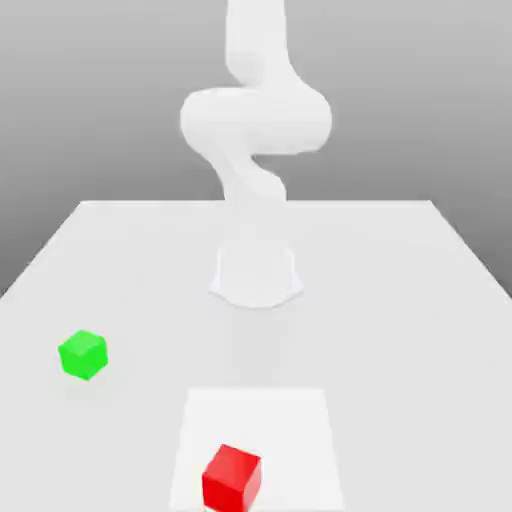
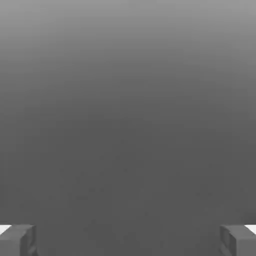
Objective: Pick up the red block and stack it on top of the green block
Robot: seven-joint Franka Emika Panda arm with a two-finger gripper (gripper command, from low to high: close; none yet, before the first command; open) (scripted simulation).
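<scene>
The red block rests on a lighter square patch near the table's front edge. The green block sits on the table toward the exterior view's left, well apart from the red one. The white arm rises from its base at the table's middle and folds upward out of the exterior view. In the hand view my gripper is open, its two grey fingertips far apart with nothing between them, facing plain grey background.
The white table spreads wide around the arm's base, its far edge running behind the arm against a grey backdrop.
</scene>
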